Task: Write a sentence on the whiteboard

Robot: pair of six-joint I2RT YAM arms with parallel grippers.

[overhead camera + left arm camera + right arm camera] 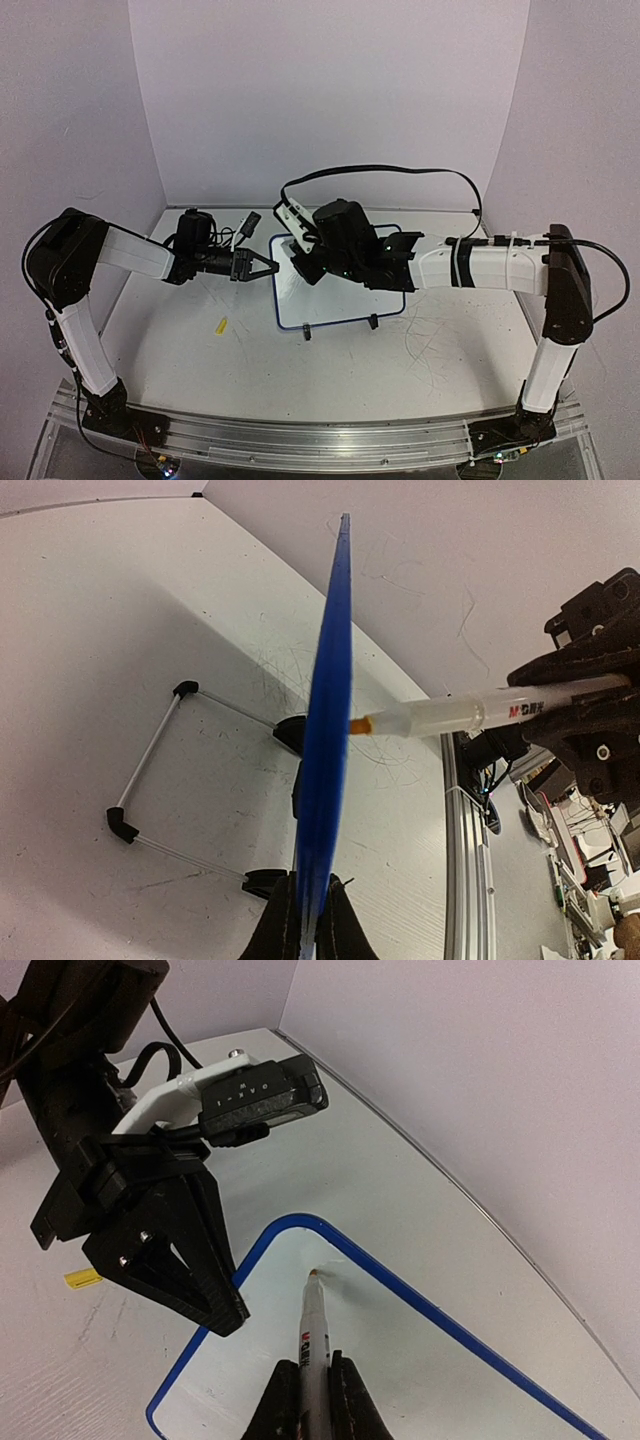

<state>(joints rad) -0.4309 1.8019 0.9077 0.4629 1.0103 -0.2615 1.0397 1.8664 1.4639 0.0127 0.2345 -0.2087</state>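
Whiteboard (335, 300): stands tilted at the centre of the top view, on black clip feet (373, 322) and a wire stand (150, 755), resting on the scuffed white surface (400, 370). Pinched at its left blue rim by the left fingers (262, 268). Touched near the upper left corner by the orange tip of a marker (312, 1330), itself pinched between the right fingers (303, 265). Lower left of the board, well apart: small yellow piece (222, 324).

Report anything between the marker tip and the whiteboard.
Nothing visible. The marker has its tip at the whiteboard near a corner; the left gripper clamps the rim beside it, clear of the tip.
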